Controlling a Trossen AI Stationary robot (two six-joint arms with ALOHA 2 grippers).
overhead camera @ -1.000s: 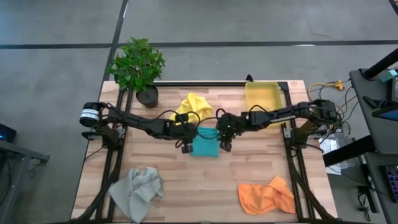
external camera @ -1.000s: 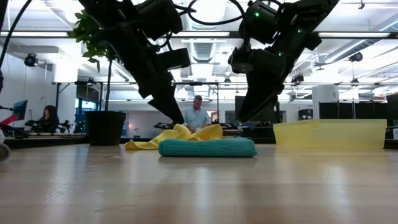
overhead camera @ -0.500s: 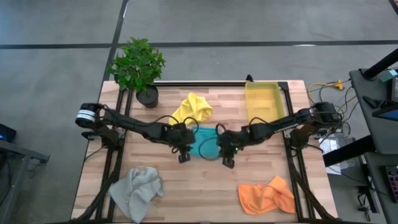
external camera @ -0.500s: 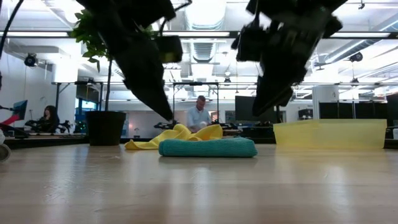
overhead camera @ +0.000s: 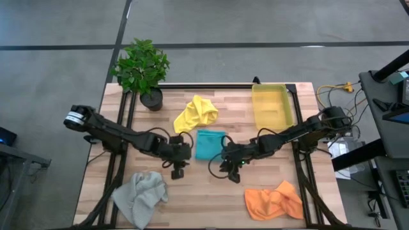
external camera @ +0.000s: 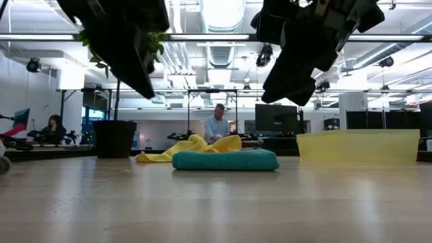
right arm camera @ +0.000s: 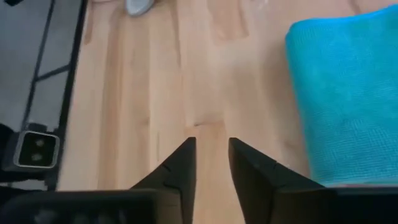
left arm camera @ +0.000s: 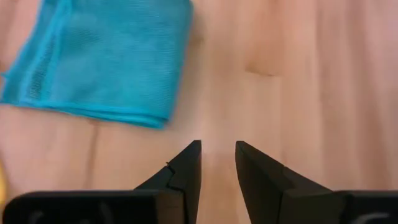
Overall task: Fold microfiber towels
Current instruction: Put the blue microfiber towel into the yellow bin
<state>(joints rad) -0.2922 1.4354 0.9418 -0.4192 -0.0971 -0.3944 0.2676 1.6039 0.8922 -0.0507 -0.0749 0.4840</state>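
A pale wooden table [overhead camera: 211, 185] stands on a grey concrete floor, with a potted plant [overhead camera: 142, 69] at one far corner and a yellow bin [overhead camera: 271, 106] at the other. Beyond the table, an open workshop with a person standing far off.

A teal towel [overhead camera: 209, 144] lies near the table's middle, folded into a neat flat rectangle. A yellow towel [overhead camera: 196, 113] sits crumpled just behind it, touching or nearly so. A light grey towel [overhead camera: 140, 195] is bunched at the near left corner, and an orange towel [overhead camera: 275, 199] is bunched at the near right, both well apart from the rest.

The left gripper [overhead camera: 177, 170] hangs above bare wood just left of the teal towel, holding nothing, fingers slightly apart with a narrow gap. The right gripper [overhead camera: 231, 172] hangs just right of the teal towel, likewise empty, with a narrow gap.

The teal fold looks finished, judging by its tidy edges. Three towels remain unfolded. The next move likely calls for reaching one of them, spreading it flat, and pinching two corners together.
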